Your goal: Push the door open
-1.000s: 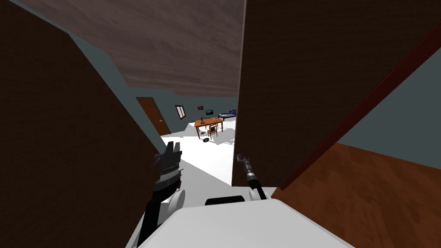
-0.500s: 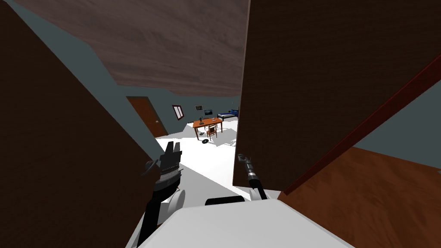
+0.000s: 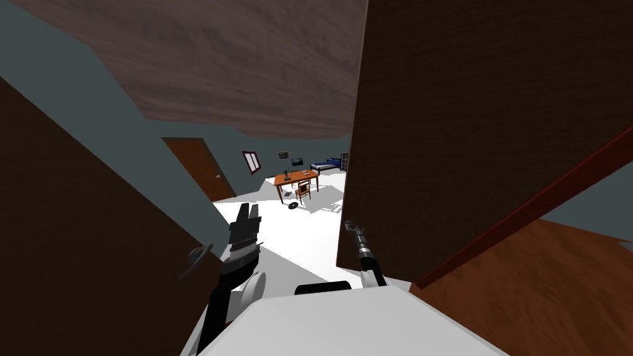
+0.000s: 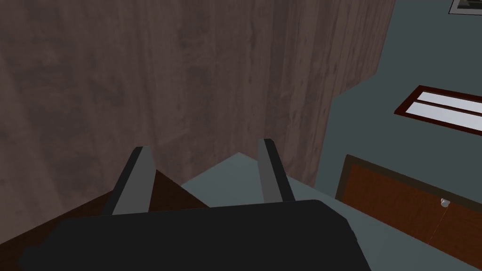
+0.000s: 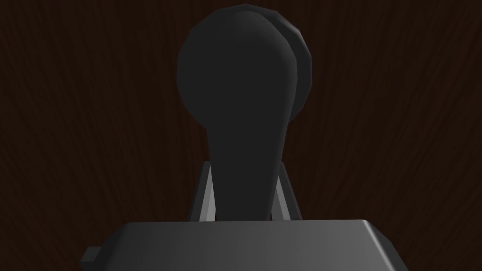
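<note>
The lever handle [image 5: 245,94] is pinched by the right end effector [image 3: 350,226], right at the free edge of the dark door [image 3: 470,123]. Most leverage for the push is had there, presumably. The left end effector [image 4: 203,144] is held spread, idle beside the gap.

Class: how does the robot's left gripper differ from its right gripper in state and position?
The left gripper has its fingers open, holding nothing; the right gripper is shut on a dark lever handle. The left gripper stands in the open doorway; the right gripper is close against the dark brown door. Both have two thin grey fingers on a dark body.
</note>
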Controlling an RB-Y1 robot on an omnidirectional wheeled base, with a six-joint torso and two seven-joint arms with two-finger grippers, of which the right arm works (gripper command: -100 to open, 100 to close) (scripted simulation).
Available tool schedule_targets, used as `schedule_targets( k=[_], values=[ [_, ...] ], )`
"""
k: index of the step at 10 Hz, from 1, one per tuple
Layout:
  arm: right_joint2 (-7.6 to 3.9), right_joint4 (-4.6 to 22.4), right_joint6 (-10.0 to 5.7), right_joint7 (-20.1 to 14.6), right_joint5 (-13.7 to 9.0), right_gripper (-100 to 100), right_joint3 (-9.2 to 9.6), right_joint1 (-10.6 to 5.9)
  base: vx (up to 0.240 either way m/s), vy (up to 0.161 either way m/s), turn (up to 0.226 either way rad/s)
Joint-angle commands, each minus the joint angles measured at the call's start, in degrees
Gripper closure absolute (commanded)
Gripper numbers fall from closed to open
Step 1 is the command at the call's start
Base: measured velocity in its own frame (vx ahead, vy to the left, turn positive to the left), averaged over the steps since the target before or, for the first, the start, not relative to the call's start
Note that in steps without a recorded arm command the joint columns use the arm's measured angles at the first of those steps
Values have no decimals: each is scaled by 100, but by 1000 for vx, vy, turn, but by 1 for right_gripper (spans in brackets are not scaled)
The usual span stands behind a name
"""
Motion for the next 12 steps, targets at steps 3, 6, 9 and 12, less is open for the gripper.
schedule_targets(
  k=[3,6,9,12],
  values=[
    [13,-68,-8,54,-106,100,-214,1,194,62,-60],
    [111,-57,-14,102,-179,100,-359,-6,175,67,-62],
    [-10,-43,-28,131,-241,100,-490,20,100,27,-42],
    [-48,-43,-31,185,-331,100,-653,20,189,34,-45]
  ],
)
